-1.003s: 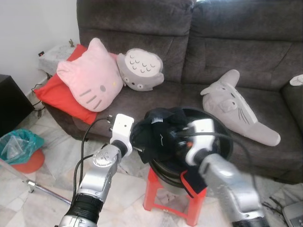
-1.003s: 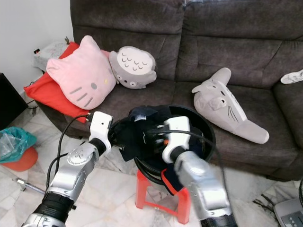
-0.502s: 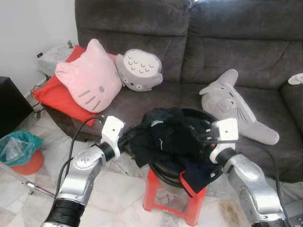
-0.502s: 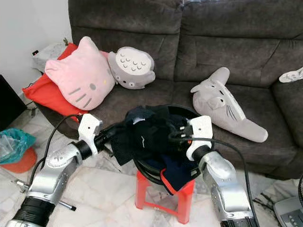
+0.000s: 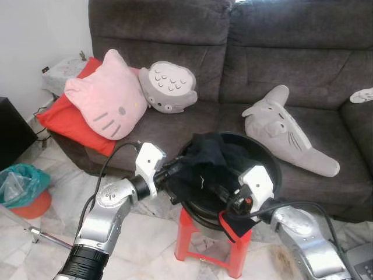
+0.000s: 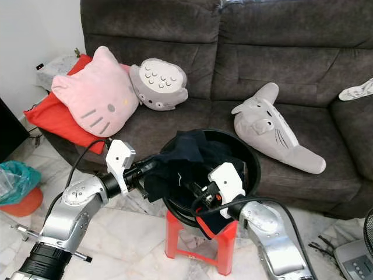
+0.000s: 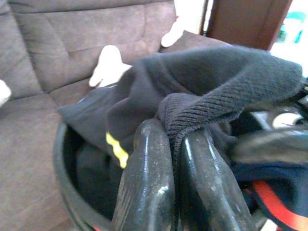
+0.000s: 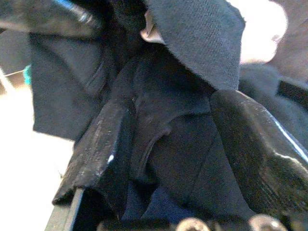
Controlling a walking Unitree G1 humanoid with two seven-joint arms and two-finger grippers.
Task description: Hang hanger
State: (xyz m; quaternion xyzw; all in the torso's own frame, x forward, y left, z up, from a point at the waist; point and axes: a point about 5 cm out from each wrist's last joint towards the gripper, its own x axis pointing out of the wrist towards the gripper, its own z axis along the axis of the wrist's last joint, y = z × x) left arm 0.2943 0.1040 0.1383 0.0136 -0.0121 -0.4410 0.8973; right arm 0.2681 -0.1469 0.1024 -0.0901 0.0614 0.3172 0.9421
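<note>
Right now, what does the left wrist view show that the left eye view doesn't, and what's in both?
The left wrist view alone shows, close up, the left gripper clamping a ribbed fold of the black garment, plus a yellow mark on the cloth. The left eye view alone shows the red plastic stool, the pink cat-face cushion, and the right gripper at the garment. Both show the round black basin and the dark grey fabric sofa.
</note>
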